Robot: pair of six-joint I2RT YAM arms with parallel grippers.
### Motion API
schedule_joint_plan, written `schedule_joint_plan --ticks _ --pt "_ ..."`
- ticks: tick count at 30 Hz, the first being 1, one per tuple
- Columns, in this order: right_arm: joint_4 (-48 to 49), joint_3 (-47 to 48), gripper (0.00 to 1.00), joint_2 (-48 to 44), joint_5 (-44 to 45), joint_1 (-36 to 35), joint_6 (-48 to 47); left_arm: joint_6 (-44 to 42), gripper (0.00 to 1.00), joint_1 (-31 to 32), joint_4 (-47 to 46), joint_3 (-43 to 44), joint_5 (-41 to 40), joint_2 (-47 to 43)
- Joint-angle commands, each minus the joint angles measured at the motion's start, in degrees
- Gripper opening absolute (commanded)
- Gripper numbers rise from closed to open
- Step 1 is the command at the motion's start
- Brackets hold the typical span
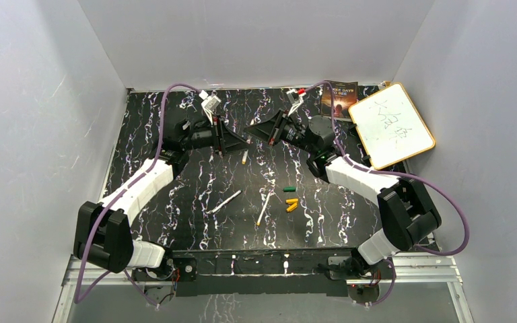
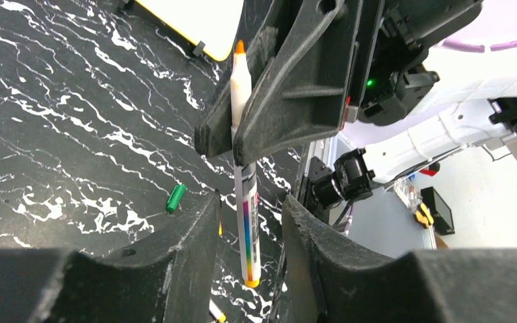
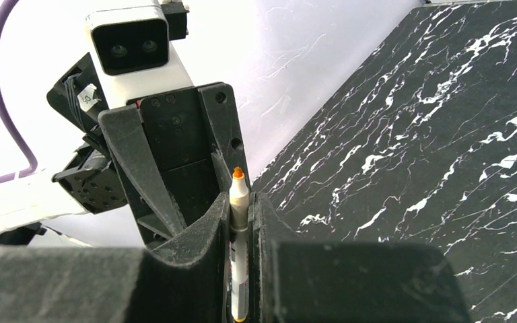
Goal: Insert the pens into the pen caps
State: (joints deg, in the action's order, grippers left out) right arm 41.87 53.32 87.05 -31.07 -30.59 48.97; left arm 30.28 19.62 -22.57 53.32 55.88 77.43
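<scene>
Right gripper [image 3: 241, 205] was clamped tight on the held pen [image 3: 238, 195], the bare orange tip poking above its fingers. The pen was off the table [image 1: 195, 222], in the upper middle of the top frame, hanging between the two grippers. Left gripper [image 2: 250, 202] stood parted around the lower barrel with a narrow gap on either side; its pads did not appear to touch.

Risks, as judged:
- Looked like a handover. If the right let go before the left closed, the pen would drop and roll.
- If both clamped while the arms were slightly out of line, the barrel could twist or slip in one grip.
- The tip was uncapped and could smear against a finger.
- The caps were tiny and lay flat, so a small tilt of the pen could push one away rather than seat in it.

Views compared:
- Left wrist: showed the gaps beside the barrel, the striped label and the yellow tail end. The green cap [image 2: 176, 198] lay left of centre.
- Right wrist: showed the clamp and tip. The lower barrel was visible between its own fingers, and no caps were in frame.
- Top: showed the second pen [image 1: 225, 201], the third pen [image 1: 264, 208] and the yellow-orange caps [image 1: 292, 200], lower centre, well apart from the grippers. The grip itself was too small to read.
</scene>
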Motion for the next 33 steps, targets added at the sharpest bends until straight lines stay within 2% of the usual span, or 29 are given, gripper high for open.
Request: schedule_joint_plan --ticks 1,6,9,12,21,23,25,33 --pt "6.15 -1.04 0.0 -2.32 -0.51 0.18 2.88 1.91 0.36 0.12 -4.59 0.78 0.21 -0.91" --pt "11.1 -1.97 0.0 -1.53 -0.81 0.22 6.22 5.07 0.43 0.12 -8.78 -0.59 0.16 -0.35" --pt "16.96 -3.23 0.0 -1.05 -0.87 0.21 8.42 5.41 0.43 0.07 -9.4 -0.93 0.35 -0.35" --pt "17.83 -2.51 0.0 -0.6 -0.99 0.22 8.78 5.07 0.43 0.08 -9.3 -1.02 1.29 -0.43" --pt "16.85 -0.83 0.0 0.6 -1.97 0.16 8.18 5.19 0.3 0.12 -8.98 -0.84 1.84 -0.4" --pt "16.99 -1.22 0.0 0.64 -1.82 0.16 8.09 5.38 0.19 0.12 -8.87 -0.6 1.87 -0.04" --pt "16.93 -1.35 0.0 0.54 -1.8 0.14 7.91 5.17 0.0 0.08 -8.49 -0.5 2.54 0.25" --pt "14.79 -1.55 0.0 -0.02 -1.57 0.14 5.5 3.77 0.0 0.09 -6.35 -0.19 2.08 0.42"
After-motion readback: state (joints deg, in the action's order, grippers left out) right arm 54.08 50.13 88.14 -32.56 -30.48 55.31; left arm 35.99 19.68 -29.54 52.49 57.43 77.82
